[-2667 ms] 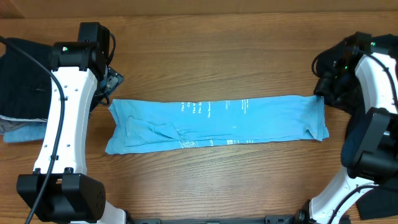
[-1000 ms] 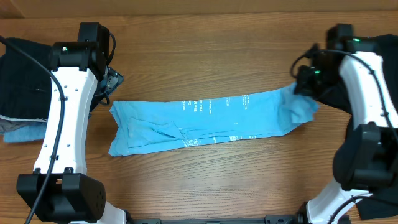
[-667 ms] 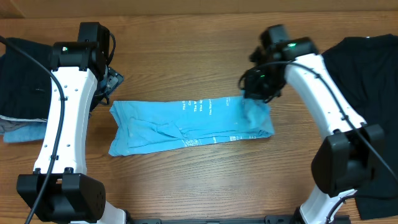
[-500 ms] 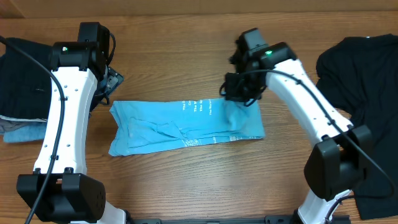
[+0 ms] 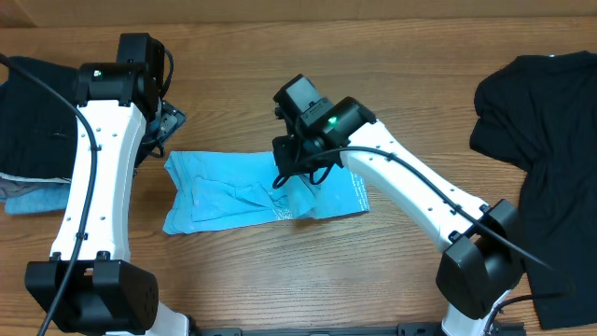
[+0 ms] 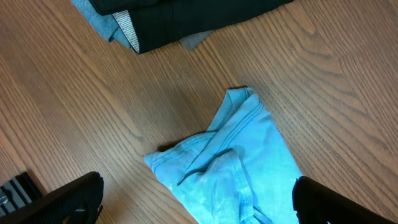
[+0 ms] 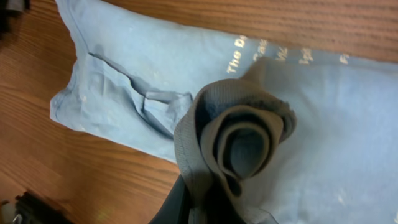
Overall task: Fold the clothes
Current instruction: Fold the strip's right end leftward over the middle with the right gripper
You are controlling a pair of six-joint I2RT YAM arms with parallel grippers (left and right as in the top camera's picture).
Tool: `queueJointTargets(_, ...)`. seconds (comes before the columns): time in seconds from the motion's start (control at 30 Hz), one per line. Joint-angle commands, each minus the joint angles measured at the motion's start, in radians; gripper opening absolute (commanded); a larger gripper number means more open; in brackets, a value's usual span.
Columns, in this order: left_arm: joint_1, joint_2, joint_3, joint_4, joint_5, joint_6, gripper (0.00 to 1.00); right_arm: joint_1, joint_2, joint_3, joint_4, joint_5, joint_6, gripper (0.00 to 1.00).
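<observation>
The light sky-blue T-shirt lies as a long folded strip on the wooden table, white lettering visible in the right wrist view. My right gripper is shut on the shirt's right end, bunched and curled in the jaws, and holds it over the strip's middle so the right half doubles leftward. My left gripper is open and empty, hovering above the shirt's left end without touching it.
Folded black, grey and dull-blue garments are stacked at the left edge, also in the left wrist view. A plain black shirt lies spread at the right edge.
My right gripper has carried the shirt's right end leftward from the far right to over the strip's middle, folding it over. The left arm has not moved.
</observation>
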Motion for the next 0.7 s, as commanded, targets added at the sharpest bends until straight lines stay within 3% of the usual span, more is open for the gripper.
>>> queueJointTargets(0.0, 0.000, 0.005, 0.010, 0.001, -0.020, 0.022, 1.00, 0.003, -0.042, 0.018, 0.020, 0.050, 0.008, 0.04)
queueJointTargets(0.07, 0.000, 0.005, 0.010, 0.001, -0.020, 0.022, 1.00, 0.003, -0.040, 0.018, 0.027, 0.055, 0.008, 0.05)
queueJointTargets(0.13, 0.000, 0.005, 0.010, 0.001, -0.020, 0.021, 1.00, 0.003, -0.040, 0.018, 0.037, 0.055, 0.008, 0.14)
queueJointTargets(0.3, 0.000, 0.005, 0.010, 0.001, -0.021, 0.021, 1.00, 0.003, -0.036, 0.018, 0.116, 0.063, 0.041, 0.17)
queueJointTargets(0.4, 0.000, 0.005, 0.010, 0.001, -0.021, 0.022, 1.00, 0.003, -0.031, 0.018, 0.132, 0.063, 0.040, 0.48)
queueJointTargets(0.47, 0.000, 0.005, 0.010, 0.001, -0.021, 0.022, 1.00, 0.003, -0.031, 0.018, 0.132, 0.063, 0.028, 0.78)
queueJointTargets(0.53, 0.000, 0.005, 0.010, 0.001, -0.021, 0.022, 1.00, 0.003, -0.031, 0.018, 0.132, 0.061, -0.038, 0.87)
queueJointTargets(0.67, 0.000, 0.005, 0.010, 0.001, -0.020, 0.022, 1.00, -0.016, -0.031, 0.018, 0.102, 0.071, -0.093, 0.88)
